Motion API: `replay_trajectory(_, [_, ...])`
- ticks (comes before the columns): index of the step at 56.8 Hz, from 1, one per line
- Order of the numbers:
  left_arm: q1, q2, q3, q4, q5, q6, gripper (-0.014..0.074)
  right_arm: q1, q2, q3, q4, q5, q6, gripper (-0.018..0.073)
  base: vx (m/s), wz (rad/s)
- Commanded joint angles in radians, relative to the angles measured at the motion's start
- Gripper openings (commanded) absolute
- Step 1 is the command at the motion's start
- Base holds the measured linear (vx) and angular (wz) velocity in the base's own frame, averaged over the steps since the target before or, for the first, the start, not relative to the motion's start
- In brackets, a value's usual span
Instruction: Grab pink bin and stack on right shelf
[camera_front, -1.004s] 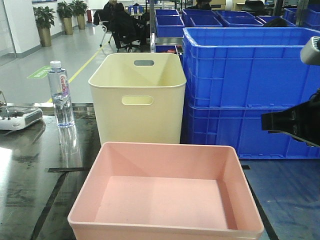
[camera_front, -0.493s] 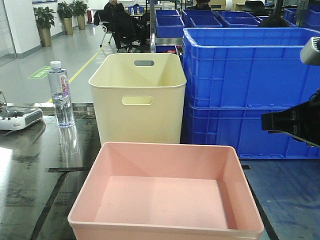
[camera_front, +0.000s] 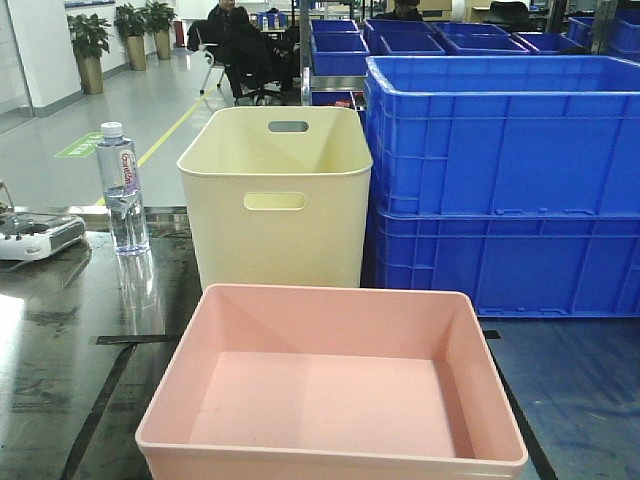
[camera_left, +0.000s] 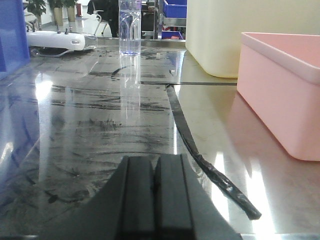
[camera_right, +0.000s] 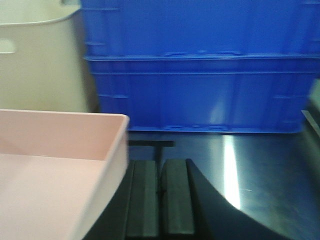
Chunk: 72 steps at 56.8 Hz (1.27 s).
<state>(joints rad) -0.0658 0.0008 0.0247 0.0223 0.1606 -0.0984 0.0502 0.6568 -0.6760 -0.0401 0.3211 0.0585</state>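
- the black arm hardware that was showing at the right edge of the front view half a second ago is no longer appearing there; everything else in that view is sitting where it was.
- at the far left a white handheld controller is lying on the dark glossy tabletop, and a clear plastic water bottle with a white cap is standing upright just beside it.
- the left gripper is showing in its wrist view with both black fingers pressed together, closed on nothing, hovering low over the tabletop to the left of the pink bin.
- a strip of black tape is running across the tabletop between that gripper and the bin.
- the shallow, wide rectangular pale-pink plastic bin is sitting at the front centre of the table, open side up and holding nothing.
- a taller cream plastic bin with handle slots is standing just behind it, its visible inside bare.
- the right gripper is moving, closed, fingers together and empty, pointing past the pink bin's right back corner.
- two large blue plastic crates are standing stacked on the right, beside the cream bin; their contents cannot be seen.
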Motion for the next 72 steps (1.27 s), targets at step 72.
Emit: replay_trajectory(72, [0.003, 0.021, 0.010, -0.001, -0.082, -0.007, -0.0008, -0.101, -0.657, 0.707, -0.003, -0.070, -0.059, -0.0011, 0.00, 0.00])
